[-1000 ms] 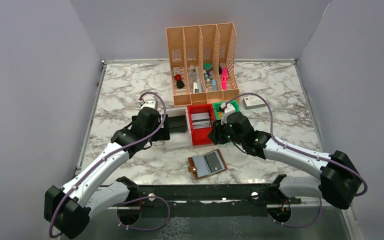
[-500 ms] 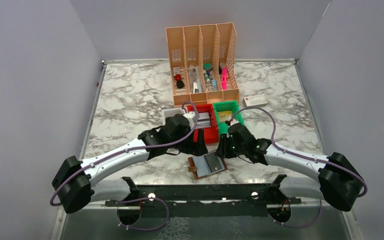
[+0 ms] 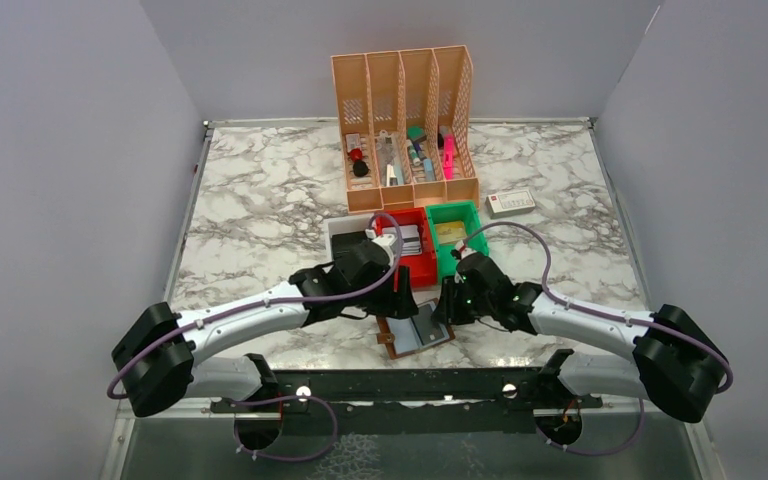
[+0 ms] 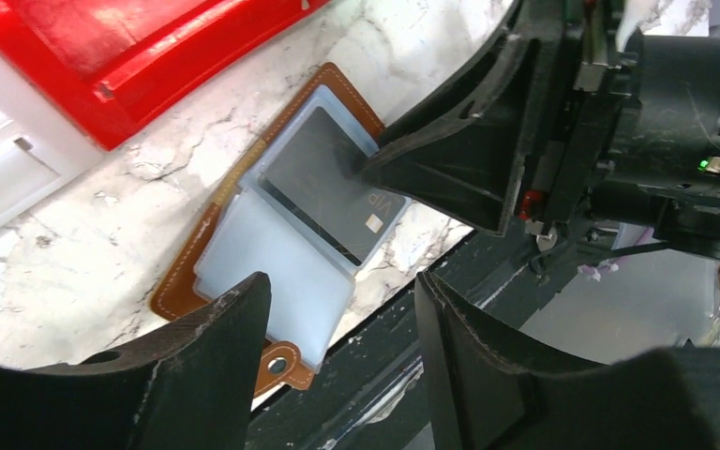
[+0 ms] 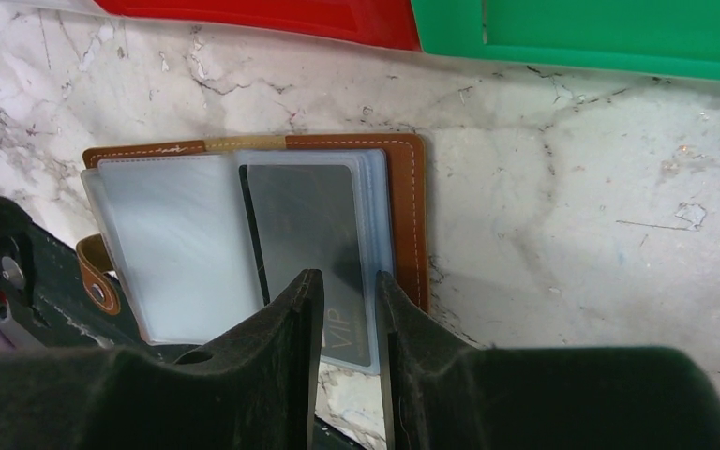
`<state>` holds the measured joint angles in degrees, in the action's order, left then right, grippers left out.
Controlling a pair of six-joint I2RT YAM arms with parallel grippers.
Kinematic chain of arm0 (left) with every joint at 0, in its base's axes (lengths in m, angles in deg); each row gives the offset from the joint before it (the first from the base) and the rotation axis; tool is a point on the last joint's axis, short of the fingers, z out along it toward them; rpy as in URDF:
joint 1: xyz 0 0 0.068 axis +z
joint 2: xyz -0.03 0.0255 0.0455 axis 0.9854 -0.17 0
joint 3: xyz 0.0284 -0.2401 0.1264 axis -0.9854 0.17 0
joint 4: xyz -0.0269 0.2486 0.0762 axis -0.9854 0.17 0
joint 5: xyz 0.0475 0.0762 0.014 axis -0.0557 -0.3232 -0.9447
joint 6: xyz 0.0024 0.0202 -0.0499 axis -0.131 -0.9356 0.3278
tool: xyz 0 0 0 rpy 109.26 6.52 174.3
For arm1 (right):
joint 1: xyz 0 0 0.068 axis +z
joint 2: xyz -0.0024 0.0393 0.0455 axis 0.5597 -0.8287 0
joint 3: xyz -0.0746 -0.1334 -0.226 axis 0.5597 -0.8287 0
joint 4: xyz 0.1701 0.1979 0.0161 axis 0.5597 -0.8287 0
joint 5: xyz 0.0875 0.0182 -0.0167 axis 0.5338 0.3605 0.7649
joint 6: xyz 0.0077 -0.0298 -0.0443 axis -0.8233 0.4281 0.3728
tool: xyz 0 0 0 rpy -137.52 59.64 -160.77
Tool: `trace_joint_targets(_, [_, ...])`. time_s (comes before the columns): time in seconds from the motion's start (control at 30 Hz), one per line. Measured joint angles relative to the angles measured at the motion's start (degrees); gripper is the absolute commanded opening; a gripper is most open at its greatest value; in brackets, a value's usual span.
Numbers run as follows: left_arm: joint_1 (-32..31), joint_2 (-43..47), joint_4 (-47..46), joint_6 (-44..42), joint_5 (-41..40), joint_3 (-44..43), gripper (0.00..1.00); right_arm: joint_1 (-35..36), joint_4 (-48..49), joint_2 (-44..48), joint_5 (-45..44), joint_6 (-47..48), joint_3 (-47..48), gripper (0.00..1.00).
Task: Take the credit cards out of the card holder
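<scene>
Here: right fingers (image 5: 281, 375) over card (image 5: 305, 216); card holder (image 5: 411, 225) open.

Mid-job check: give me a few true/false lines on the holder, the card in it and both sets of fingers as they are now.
1. The card holder lies open on the table. True.
2. A dark card sits in one of its clear sleeves. True.
3. The holder is inside the red tray. False: it lies on the table, outside the tray.
4. The left fingers are clamped on the holder. False: they stand apart above it, gripping nothing.
5. The right fingers are at the dark card with a narrow gap between them. True.
</scene>
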<state>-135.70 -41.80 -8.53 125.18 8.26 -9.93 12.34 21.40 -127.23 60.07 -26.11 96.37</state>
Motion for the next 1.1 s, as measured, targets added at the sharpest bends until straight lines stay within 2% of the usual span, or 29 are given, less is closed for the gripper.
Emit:
trace_joint_targets(0.4, [-3.9,-6.5,-3.5,1.7,0.1,0.1,0.47,0.0,2.8,-2.6,1.1,-0.9,-0.7,0.22])
trace_joint_targets(0.73, [-5.2,-11.6,-5.4,3.8,0.1,1.6,0.29,0.0,4.9,-3.2,1.6,-1.6,-1.6,0.18])
trace_joint_targets(0.97, [-5.4,-11.5,-7.2,7.4,-0.6,6.7,0.30,-0.1,5.6,-3.6,2.3,-1.7,-1.6,0.16])
trace_joint_targets(1.1, [-5.4,-10.6,-9.9,9.1,-0.9,8.4,0.38,-0.2,5.7,-3.7,3.3,-1.7,-1.6,0.15])
